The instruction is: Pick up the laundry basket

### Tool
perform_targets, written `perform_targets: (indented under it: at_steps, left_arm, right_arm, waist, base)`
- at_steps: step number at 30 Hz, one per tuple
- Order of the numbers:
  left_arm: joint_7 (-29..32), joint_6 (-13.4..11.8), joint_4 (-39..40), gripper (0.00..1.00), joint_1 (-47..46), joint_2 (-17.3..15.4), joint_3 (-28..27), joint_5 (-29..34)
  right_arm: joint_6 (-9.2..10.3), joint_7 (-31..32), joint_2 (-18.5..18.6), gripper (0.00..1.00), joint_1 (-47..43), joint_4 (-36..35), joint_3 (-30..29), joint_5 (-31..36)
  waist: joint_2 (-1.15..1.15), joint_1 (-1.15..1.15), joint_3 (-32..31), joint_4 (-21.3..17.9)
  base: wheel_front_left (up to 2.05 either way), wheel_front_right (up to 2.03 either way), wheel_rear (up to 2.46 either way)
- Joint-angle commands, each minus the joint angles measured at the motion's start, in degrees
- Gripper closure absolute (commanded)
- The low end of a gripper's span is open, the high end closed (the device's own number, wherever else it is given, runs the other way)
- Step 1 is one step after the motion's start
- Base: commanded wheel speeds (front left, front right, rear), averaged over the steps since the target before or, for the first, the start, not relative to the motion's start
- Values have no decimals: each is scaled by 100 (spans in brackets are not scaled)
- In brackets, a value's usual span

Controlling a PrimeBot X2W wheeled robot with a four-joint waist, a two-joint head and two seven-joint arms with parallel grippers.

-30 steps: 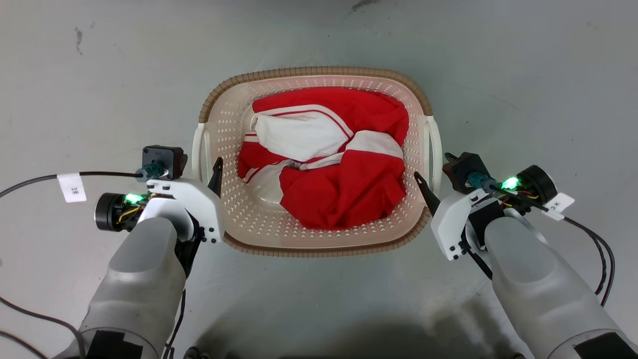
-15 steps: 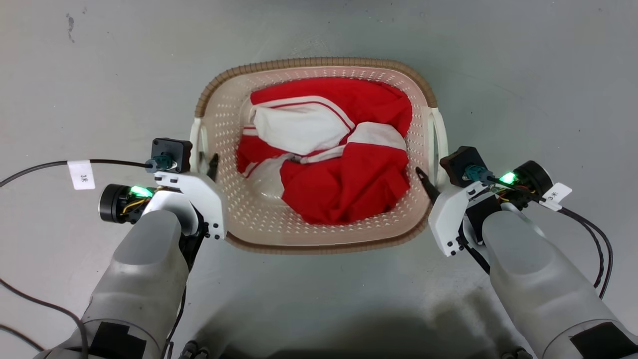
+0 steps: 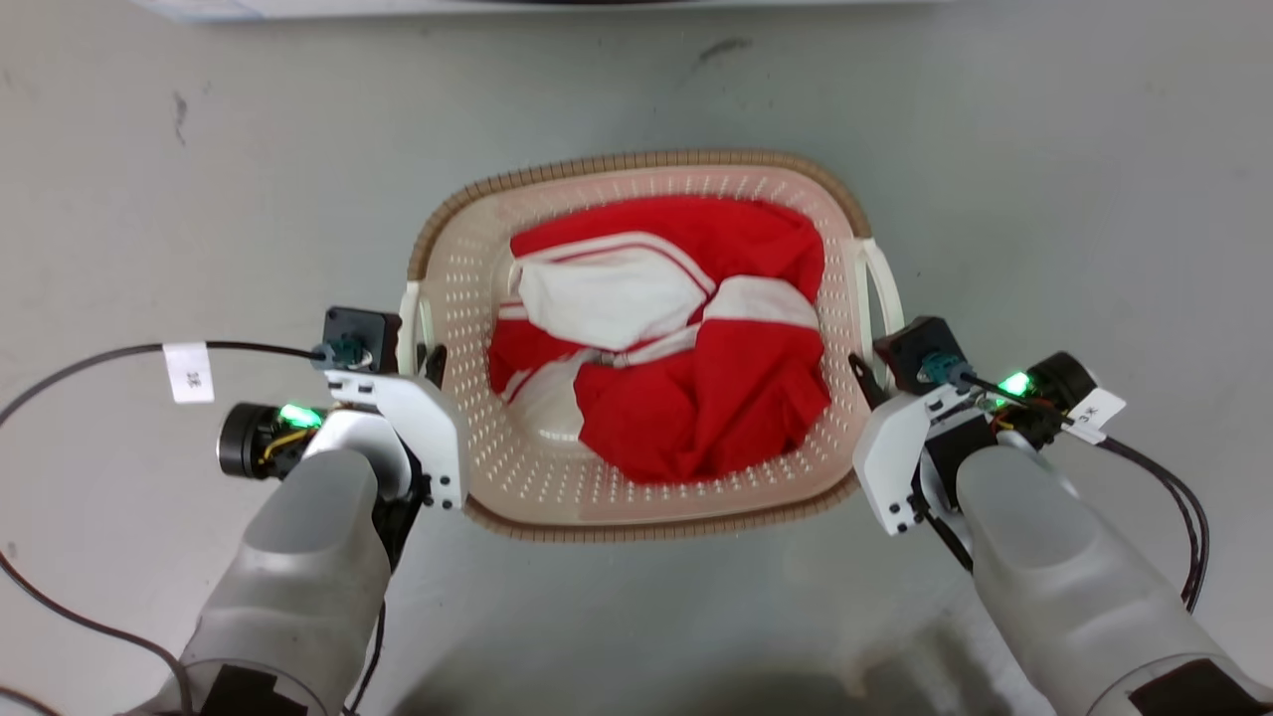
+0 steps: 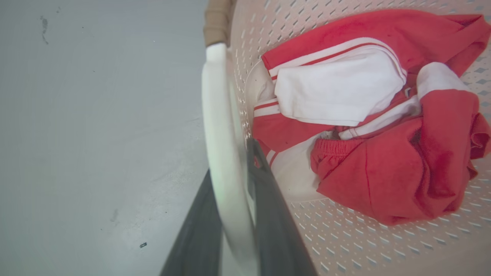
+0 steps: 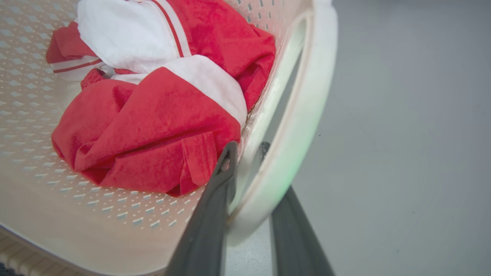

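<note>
Your cream-white perforated plastic laundry basket [image 3: 636, 161] with the brown woven-look rim sits on the grey floor [image 3: 199, 199], straight ahead of you in the head view and between your two arms. A heap of red and white clothes [image 3: 676, 348] lies in it.

Your left gripper [image 3: 428, 360] is at the basket's left side, by the white loop handle [image 3: 410, 318]. In the left wrist view the gripper [image 4: 230, 161] straddles that handle [image 4: 218, 115]. One dark finger lies on the floor side and the other on the basket side, next to the perforated wall [image 4: 345, 237] and close to the clothes [image 4: 383, 161]. Both fingers sit close against the white band, and they are squeezing it.

Your right gripper [image 3: 867, 373] mirrors this at the other white loop handle [image 3: 885, 288]. In the right wrist view the gripper [image 5: 247, 149] has one finger along the inside of the basket wall [image 5: 76, 214], just beside the red cloth [image 5: 153, 126]. The other finger passes beneath the handle [image 5: 307, 107], and its tip shows through the gap between the loop and the wall. Part of the side is between the fingers here as well, and you cannot tell whether the grip is closed.

You also cannot tell whether the basket's base is touching the floor.
</note>
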State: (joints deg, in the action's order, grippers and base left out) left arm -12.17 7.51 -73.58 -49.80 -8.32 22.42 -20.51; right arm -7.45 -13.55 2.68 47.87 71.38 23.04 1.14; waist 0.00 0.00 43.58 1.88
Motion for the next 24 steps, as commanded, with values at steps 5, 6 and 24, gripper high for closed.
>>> perform_targets:
  at_steps: [5, 6, 24]
  left_arm:
    - [154, -12, -11, 100, 259, -10, 204, -178]
    - [187, -12, -10, 100, 299, -10, 241, -205]
    - [851, 2, 65, 100, 1026, 54, 945, -799]
  right_arm:
    - [-11, 152, 33, 100, -282, 22, 334, -274]
    - [-11, 184, 33, 100, -330, 15, 395, -350]
    - [-11, 758, 11, 100, -950, -39, 1333, -1489]
  waist:
    - [0, 0, -609, -71]
    - [0, 0, -704, -82]
    - [0, 0, -2208, -320]
  base:
    - [0, 0, 0]
    - [0, 0, 0]
    - [0, 0, 0]
